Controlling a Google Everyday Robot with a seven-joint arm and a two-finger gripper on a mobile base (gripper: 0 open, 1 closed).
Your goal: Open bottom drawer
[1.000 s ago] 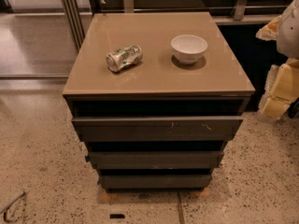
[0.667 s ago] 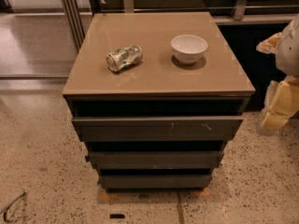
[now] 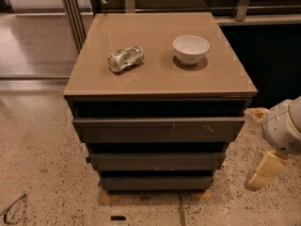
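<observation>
The bench [image 3: 155,86] is a tan-topped cabinet with three dark grey drawers stacked in its front. The bottom drawer [image 3: 157,183] is the lowest of them, just above the floor [image 3: 42,173], with a plain flat front below the middle drawer [image 3: 157,161] and the scratched top drawer [image 3: 157,130]. Nothing touches it. The gripper [image 3: 253,148] hangs off the bench's right side, level with the three drawers and apart from the bench. Its cream fingers [image 3: 265,169] are spread wide, one above the other, with nothing between them. On the bench top a crushed can [image 3: 125,59] lies on its side left of centre, and a white bowl [image 3: 190,48] stands upright right of it, well apart.
</observation>
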